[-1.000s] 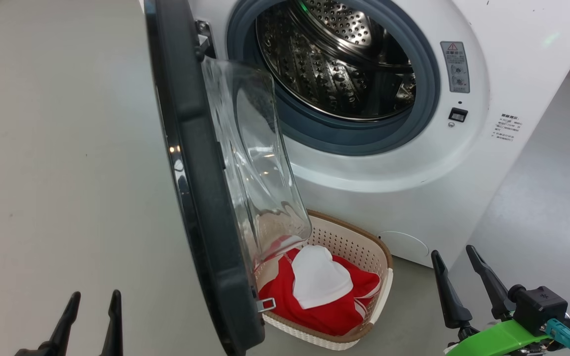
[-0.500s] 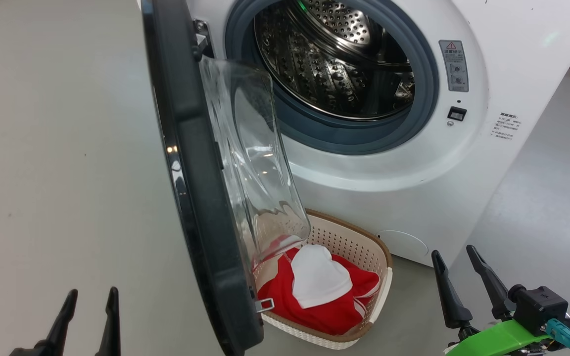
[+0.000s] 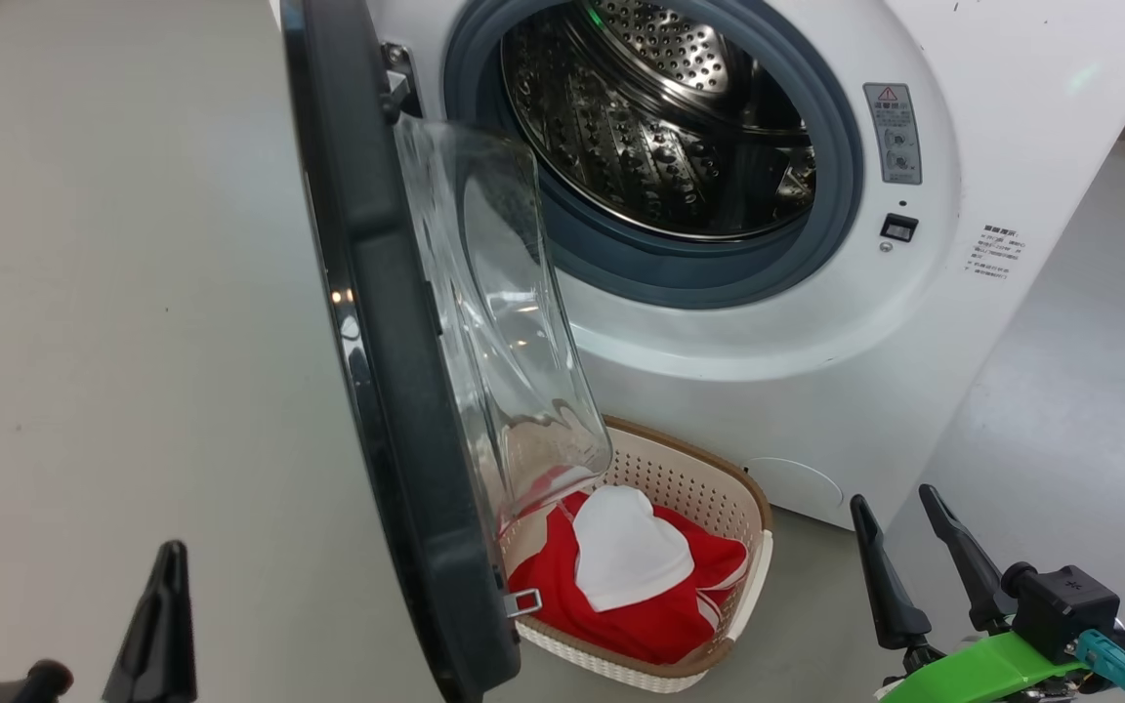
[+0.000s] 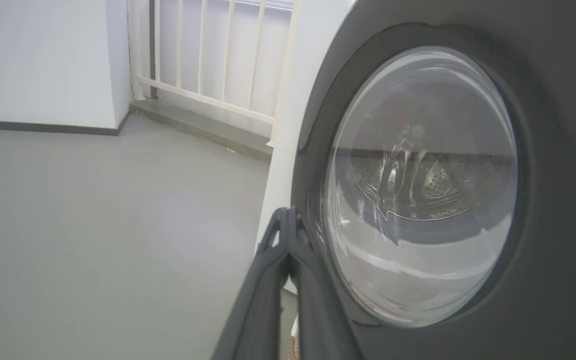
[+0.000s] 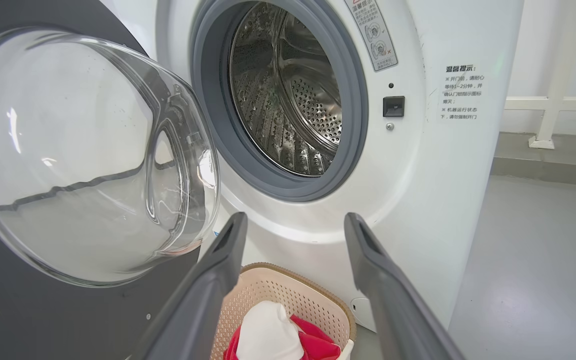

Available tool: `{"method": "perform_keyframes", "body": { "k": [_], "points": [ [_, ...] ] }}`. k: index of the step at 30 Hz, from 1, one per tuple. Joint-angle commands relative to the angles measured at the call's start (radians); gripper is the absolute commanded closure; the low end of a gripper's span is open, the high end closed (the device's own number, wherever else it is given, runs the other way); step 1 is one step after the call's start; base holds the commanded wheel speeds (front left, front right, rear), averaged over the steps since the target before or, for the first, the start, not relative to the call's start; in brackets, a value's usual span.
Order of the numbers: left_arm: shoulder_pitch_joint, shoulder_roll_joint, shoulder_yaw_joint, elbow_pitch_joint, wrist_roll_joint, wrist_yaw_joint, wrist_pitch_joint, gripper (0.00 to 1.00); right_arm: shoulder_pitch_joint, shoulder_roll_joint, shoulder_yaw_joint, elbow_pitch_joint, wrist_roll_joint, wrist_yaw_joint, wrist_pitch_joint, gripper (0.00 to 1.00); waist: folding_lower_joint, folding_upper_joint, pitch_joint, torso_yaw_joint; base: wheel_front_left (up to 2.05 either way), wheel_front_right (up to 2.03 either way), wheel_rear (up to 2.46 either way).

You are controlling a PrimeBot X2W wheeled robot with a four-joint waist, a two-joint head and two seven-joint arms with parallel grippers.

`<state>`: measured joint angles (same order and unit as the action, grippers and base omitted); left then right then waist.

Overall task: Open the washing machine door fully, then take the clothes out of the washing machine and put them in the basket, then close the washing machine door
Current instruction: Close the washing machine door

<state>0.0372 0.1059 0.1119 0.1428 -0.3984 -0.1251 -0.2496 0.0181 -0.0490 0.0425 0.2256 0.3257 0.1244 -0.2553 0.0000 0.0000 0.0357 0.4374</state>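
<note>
The washing machine door (image 3: 377, 322) stands wide open, black rim edge-on with its glass bowl (image 3: 504, 322) bulging right. Behind it the white washing machine (image 3: 816, 322) shows a bare steel drum (image 3: 660, 117). Red and white clothes (image 3: 631, 576) lie in the cream basket (image 3: 719, 493) on the floor under the door. My left gripper (image 3: 164, 576) is shut and empty at the lower left, on the door's outer side; its wrist view shows the tips (image 4: 288, 220) pressed together beside the door (image 4: 543, 125). My right gripper (image 3: 899, 532) is open at the lower right, to the right of the basket (image 5: 288, 290).
Grey floor (image 3: 113, 293) stretches left of the door and right of the machine. A white railing (image 4: 208, 60) and wall stand beyond the machine's left side. A latch socket (image 3: 899, 227) and stickers mark the machine's front.
My left gripper's fingers have closed together from open. The right gripper and the door stay as they were.
</note>
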Motion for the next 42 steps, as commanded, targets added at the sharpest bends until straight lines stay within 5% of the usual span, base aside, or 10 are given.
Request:
{"method": "perform_keyframes", "body": {
  "k": [1,8,17,42],
  "points": [
    [-0.053,0.022,0.017,-0.034,-0.035,-0.006,-0.012,1.00,-0.007,-0.001,0.022,-0.021,0.015,0.006,-0.006,0.00,0.0000,0.0000,0.001,0.000,0.00,0.00,0.00],
    [-0.094,0.118,-0.125,-0.073,-0.370,-0.006,-0.012,1.00,-0.014,-0.001,0.030,-0.019,0.016,0.006,-0.006,0.00,0.0000,0.0000,0.007,-0.012,0.00,0.00,0.00],
    [-0.137,0.291,-0.329,-0.140,-0.599,-0.006,-0.012,1.00,-0.019,-0.001,0.029,-0.022,0.016,0.006,-0.006,0.00,0.0000,0.0000,0.026,-0.044,0.00,0.00,0.00],
    [-0.251,0.350,-0.465,-0.188,-0.663,-0.006,-0.012,1.00,-0.055,-0.001,0.014,-0.029,0.015,0.006,-0.006,0.00,0.0000,0.0000,0.079,-0.120,0.00,0.00,0.00]
  ]
}}
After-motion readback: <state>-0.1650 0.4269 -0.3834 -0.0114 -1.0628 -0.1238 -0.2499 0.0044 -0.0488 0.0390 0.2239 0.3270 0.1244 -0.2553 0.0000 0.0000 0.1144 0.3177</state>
